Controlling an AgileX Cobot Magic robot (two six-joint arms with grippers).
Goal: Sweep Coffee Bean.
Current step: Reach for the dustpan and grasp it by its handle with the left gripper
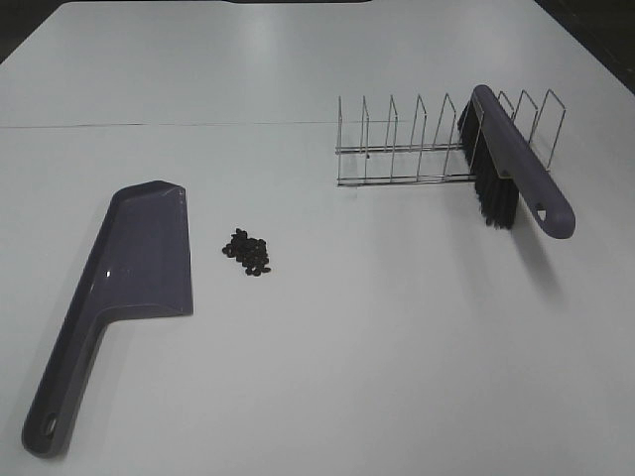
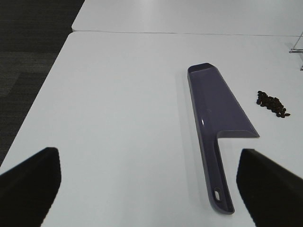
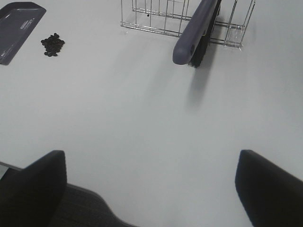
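A small heap of dark coffee beans (image 1: 248, 254) (image 2: 272, 104) (image 3: 52, 45) lies on the white table, just right of the purple dustpan (image 1: 124, 288) (image 2: 215, 118) (image 3: 16, 28), which lies flat with its handle toward the front edge. The purple brush (image 1: 511, 164) (image 3: 196, 30) with black bristles leans in a wire rack (image 1: 397, 144) (image 3: 156, 16) at the back right. Neither arm shows in the high view. My left gripper (image 2: 151, 189) is open, back from the dustpan's handle. My right gripper (image 3: 151, 189) is open too, well short of the brush, with nothing between its fingers.
A seam between two tabletops (image 1: 159, 124) runs across the back. The table's left edge (image 2: 40, 104) drops to dark carpet, and its front edge (image 3: 85, 191) shows in the right wrist view.
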